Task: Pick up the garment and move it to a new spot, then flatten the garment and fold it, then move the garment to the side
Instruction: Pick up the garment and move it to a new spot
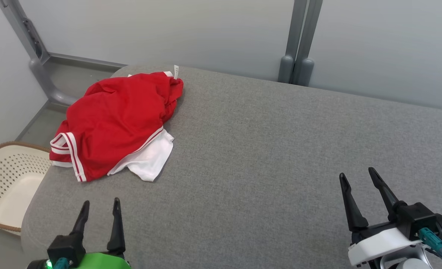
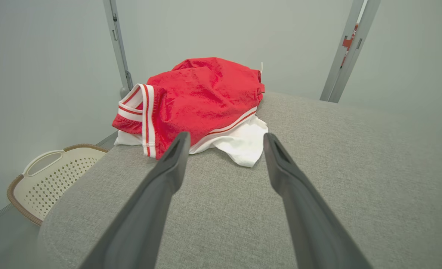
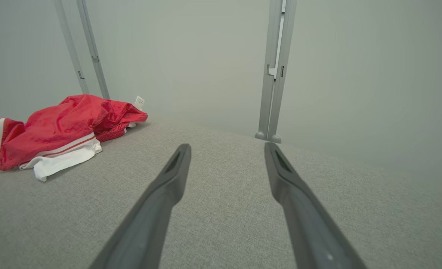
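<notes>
The left claw [image 1: 101, 200] hovers spread wide and empty over the near edge of the grey fabric-covered table [image 1: 265, 157]. Its fingers point at the crumpled red garment [image 1: 120, 119] with white trim, heaped near the table's far left corner, with only bare cloth between them. The right claw [image 1: 356, 172], likewise released and holding nothing, sits well apart at the near right. A cream perforated basket [image 1: 8, 179] stands on the floor off the left edge, and grey metal posts [image 1: 297, 56] rise behind.
</notes>
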Available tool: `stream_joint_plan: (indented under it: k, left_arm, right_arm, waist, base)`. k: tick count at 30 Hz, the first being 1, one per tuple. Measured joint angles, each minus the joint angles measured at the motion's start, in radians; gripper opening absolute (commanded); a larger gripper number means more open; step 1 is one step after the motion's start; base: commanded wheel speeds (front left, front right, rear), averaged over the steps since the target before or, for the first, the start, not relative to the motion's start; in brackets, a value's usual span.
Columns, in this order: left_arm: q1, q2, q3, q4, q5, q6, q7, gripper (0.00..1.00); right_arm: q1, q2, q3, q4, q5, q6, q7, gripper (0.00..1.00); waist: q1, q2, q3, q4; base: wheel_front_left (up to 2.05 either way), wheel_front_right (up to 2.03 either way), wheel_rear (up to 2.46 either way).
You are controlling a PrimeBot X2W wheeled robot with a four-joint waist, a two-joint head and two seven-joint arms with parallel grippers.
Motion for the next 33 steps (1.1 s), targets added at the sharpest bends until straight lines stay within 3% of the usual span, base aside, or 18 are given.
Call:
stream_joint_plan:
  k: [6,13,22,23,24,28,33]
  left_arm:
    - [-0.169,0.013,0.045,0.154,-0.011,0.035,0.002,1.0]
    - [-0.481,0.1,0.095,0.372,-0.024,0.089,0.16,1.0]
    - [-0.664,0.144,0.134,0.586,-0.079,0.109,0.276,1.0]
    - [-0.673,0.15,0.141,0.607,-0.082,0.115,0.273,0.45]
    - [-0.679,0.153,0.146,0.62,-0.086,0.119,0.27,0.0]
    - [-0.695,0.159,0.156,0.649,-0.098,0.116,0.228,0.0]
    - [-0.704,0.177,0.159,0.591,-0.117,0.063,0.154,0.0]
  right_arm:
    - [-0.034,-0.034,0.023,-0.02,0.001,0.0,0.0,1.0]
    - [-0.129,-0.094,0.081,-0.039,0.022,0.0,0.0,1.0]
    - [-0.174,-0.117,0.072,-0.041,0.042,0.0,0.0,1.0]
    - [-0.178,-0.117,0.071,-0.04,0.044,0.0,0.0,1.0]
    - [-0.179,-0.116,0.068,-0.04,0.045,0.0,0.0,1.0]
    - [-0.179,-0.106,0.054,-0.037,0.045,0.0,0.0,1.0]
    - [-0.159,-0.092,0.036,-0.033,0.049,0.0,0.0,1.0]
  waist:
    - [0.0,0.0,0.048,0.009]
    - [0.0,0.0,0.159,-0.006]
    - [0.0001,0.0,0.321,-0.073]
    - [0.0001,0.0,0.334,-0.082]
    - [0.0001,0.0,0.342,-0.09]
    - [0.0001,0.0,0.358,-0.121]
    - [0.0,0.0,0.331,-0.13]
  base:
    - [0.0,0.0,0.0]
    - [0.0,0.0,0.0]
    - [0.0,0.0,0.0]
    - [0.0,0.0,0.0]
    - [0.0,0.0,0.0]
    - [0.0,0.0,0.0]
    - [0.0,0.0,0.0]
